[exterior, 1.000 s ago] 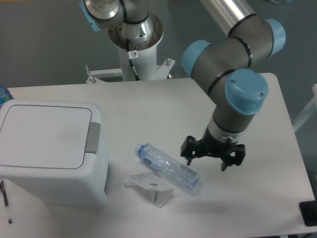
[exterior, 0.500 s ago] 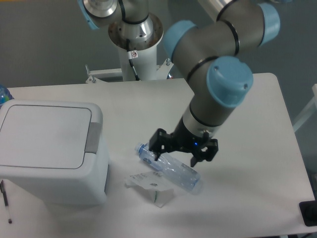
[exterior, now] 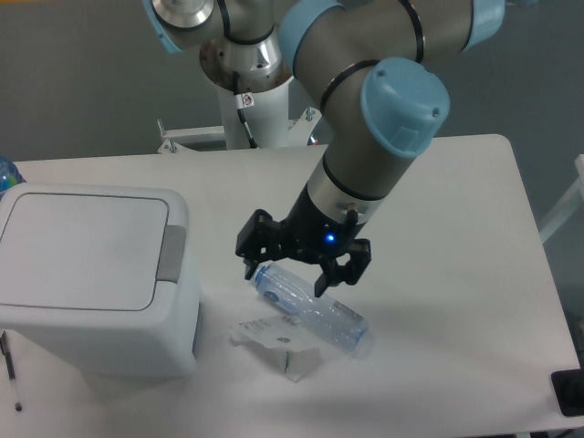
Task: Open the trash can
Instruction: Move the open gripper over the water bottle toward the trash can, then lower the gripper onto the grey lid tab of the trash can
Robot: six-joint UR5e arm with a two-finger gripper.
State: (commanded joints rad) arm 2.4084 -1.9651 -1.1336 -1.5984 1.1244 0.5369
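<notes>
The pincer has been carried leftward, spread and empty, above the bottle; the trash can remains closed, its button unpressed.

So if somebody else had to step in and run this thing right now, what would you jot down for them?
Gripper: open, empty, hanging over the neck end of the plastic bottle lying on the table.
Trash can: at the table's left edge, lid flat and closed, grey push-button tab on the side of the lid nearest the gripper.
Also there: a crumpled carton in front of the bottle.
Done: nothing on the can yet.
Left: bring the gripper to the grey tab, probably press it, so the lid opens.
</notes>
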